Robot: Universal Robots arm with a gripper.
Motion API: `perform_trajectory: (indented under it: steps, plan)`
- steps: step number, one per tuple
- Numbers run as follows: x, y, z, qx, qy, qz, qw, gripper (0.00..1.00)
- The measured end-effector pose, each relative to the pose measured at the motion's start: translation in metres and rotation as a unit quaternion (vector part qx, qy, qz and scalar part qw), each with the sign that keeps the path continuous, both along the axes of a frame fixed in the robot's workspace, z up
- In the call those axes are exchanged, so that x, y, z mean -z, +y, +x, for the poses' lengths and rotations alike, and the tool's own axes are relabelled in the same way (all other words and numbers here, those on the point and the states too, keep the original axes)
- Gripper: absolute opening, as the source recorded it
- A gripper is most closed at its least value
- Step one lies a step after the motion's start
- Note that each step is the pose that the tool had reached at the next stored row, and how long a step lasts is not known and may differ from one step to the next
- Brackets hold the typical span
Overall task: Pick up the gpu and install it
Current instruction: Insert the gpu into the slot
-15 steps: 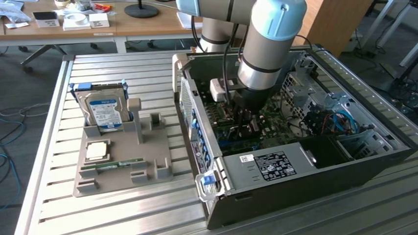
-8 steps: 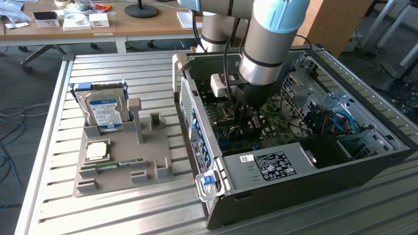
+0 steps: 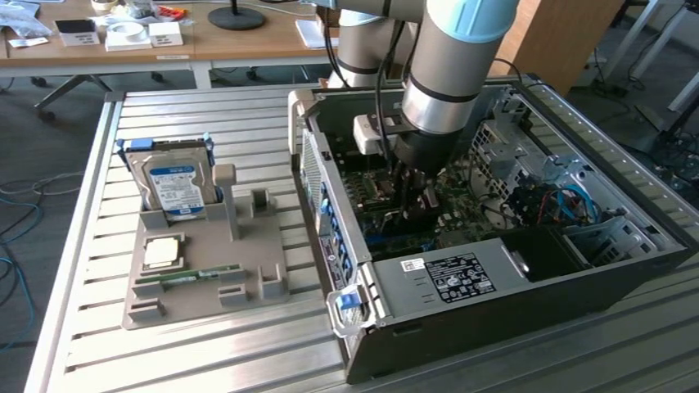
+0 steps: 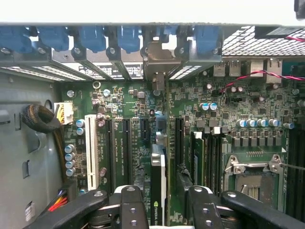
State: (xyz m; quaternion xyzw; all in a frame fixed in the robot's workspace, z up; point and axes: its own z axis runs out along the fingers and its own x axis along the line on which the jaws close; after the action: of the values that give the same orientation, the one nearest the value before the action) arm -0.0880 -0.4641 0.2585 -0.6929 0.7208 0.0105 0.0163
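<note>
Thin dark gpu (image 4: 157, 183) edge-on, between open gripper (image 4: 159, 205) fingers (image 4: 129, 205) above motherboard (image 4: 248, 109); slatted metal surface (image 3: 208, 352), wooden desks (image 3: 164, 49) behind.

Even daylight falls across the slatted metal table (image 3: 164, 344) in the exterior view, its ribs carrying pale sheen and soft shadows. The open computer case (image 3: 546, 278) sinks into shade under the robot arm (image 3: 448, 74). At the wrist, the motherboard (image 4: 248, 114) is evenly lit, while the case's upper rim (image 4: 143, 12) bleaches white and the near gripper (image 4: 159, 205) goes soft and dark.
</note>
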Motion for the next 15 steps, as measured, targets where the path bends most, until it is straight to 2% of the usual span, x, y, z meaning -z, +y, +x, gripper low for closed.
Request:
perform_trajectory:
  steps: [15]
  plan:
    - [0.0005,0.0008,0.004,0.0,0.0001,0.0002,1.0,0.4]
